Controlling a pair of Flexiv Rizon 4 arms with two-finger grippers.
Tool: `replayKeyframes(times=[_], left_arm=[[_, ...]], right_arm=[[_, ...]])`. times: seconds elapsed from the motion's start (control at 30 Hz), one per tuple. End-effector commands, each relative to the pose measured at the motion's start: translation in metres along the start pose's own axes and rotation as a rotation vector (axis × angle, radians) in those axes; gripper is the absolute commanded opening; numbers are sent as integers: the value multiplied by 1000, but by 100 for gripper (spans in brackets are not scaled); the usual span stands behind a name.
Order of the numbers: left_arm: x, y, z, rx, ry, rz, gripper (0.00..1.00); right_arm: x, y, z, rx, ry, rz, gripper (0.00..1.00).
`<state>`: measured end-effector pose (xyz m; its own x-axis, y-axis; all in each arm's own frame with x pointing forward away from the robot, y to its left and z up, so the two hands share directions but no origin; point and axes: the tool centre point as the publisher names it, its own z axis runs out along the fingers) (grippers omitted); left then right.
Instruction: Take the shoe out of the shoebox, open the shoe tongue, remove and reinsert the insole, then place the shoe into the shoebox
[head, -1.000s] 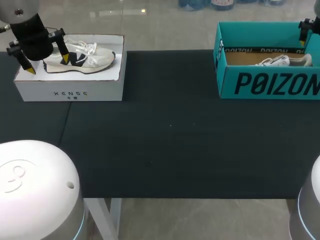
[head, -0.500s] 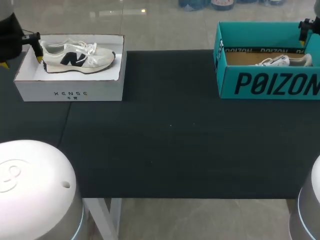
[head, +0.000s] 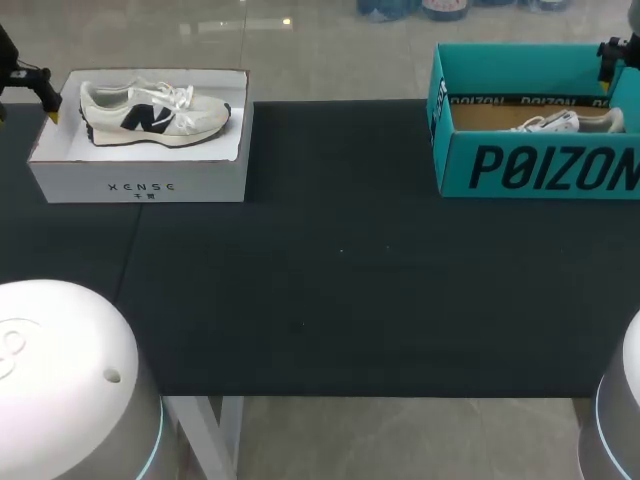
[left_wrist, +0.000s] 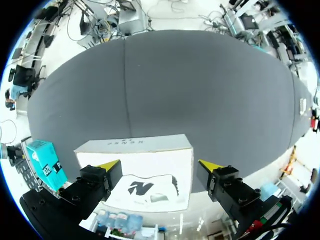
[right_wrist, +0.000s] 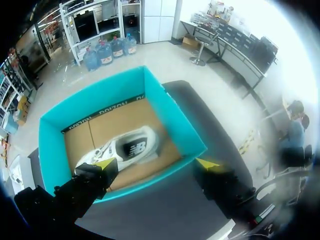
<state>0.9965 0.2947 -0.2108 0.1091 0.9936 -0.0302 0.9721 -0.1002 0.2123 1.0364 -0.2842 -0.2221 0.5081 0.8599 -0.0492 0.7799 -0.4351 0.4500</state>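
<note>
A white shoe with a black side mark lies in an open white shoebox at the table's far left. My left gripper hangs open and empty above that box's outer side; under it the white shoebox and the shoe show. At the far right a second white shoe lies in a teal shoebox. High over it my right gripper stands open and empty, with the shoe on the cardboard floor of the teal shoebox.
A dark cloth covers the table between the two boxes. The table's front edge runs along the near side, and my arms' white bases stand at both near corners.
My left arm has drawn back to the left, from over the shoe in the white box to the table's left edge. The right arm and both shoes have not moved.
</note>
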Motion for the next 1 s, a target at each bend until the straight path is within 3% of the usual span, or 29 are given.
replayKeyframes(times=[0.03, 0.3, 1.0], left_arm=[[10, 33, 10, 56, -13, 38, 100], [35, 71, 33, 102, 38, 99, 100], [35, 71, 33, 102, 38, 99, 100]], right_arm=[[0, 0, 0, -1, -1, 1, 100], [0, 0, 0, -1, -1, 1, 100], [0, 0, 0, -1, -1, 1, 100]])
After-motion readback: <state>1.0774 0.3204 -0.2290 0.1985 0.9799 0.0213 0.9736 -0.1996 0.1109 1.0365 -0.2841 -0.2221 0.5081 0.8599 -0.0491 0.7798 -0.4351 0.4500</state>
